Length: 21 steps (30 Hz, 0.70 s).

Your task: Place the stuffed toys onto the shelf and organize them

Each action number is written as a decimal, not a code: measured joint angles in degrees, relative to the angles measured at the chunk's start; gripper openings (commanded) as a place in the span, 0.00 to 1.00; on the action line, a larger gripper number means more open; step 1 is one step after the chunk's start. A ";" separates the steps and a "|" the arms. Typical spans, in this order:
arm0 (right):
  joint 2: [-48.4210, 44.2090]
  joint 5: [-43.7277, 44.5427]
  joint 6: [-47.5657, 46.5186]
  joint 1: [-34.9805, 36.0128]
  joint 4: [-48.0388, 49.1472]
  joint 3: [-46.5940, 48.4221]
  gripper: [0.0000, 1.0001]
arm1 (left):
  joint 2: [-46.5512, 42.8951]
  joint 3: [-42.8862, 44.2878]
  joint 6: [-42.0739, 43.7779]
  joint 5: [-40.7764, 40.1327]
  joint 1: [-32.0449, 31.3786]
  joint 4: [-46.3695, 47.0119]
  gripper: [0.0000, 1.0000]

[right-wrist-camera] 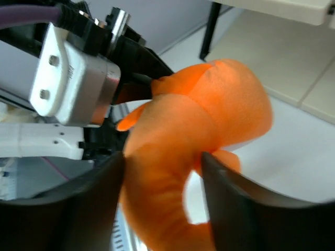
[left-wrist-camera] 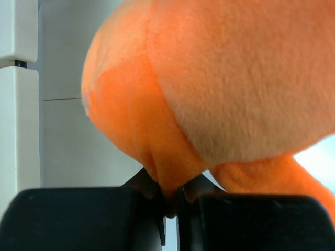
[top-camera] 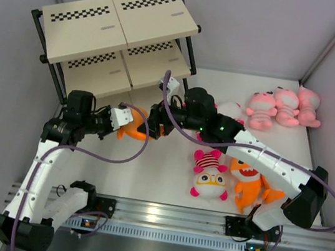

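Pinching a fold of the orange toy (left-wrist-camera: pixel 209 78) in the left fingers (left-wrist-camera: pixel 166 200), pressed together on it above the desk (top-camera: pixel 165 185), with the right fingers (top-camera: pixel 152 127) spread either side. Probably needing those drawn clear before any swing toward the shelf (top-camera: pixel 117 20) beyond. Avoiding two toys (top-camera: pixel 210 179) lying nearer, three pink ones (top-camera: pixel 283 108) farther right.

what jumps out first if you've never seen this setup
Both arms meet mid-table before the shelf with an orange toy between them: the left gripper pinches a fold of it, the right gripper's open fingers straddle it. Three pink toys sit in a row at the far right; a white-headed toy and a second orange toy lie near the right arm.
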 measured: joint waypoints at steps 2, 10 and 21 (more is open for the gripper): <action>-1.49 2.23 -5.64 0.17 -1.57 -0.42 0.73 | 0.00 0.00 -1.09 0.46 -0.02 -0.02 0.00; -25.64 7.41 -34.82 0.37 0.61 -18.62 0.86 | 0.09 -3.91 -5.60 1.33 -0.09 -0.13 0.00; -13.92 2.73 -54.47 4.50 0.07 -15.43 0.86 | 0.55 -4.70 -8.15 1.27 -0.09 -0.52 0.00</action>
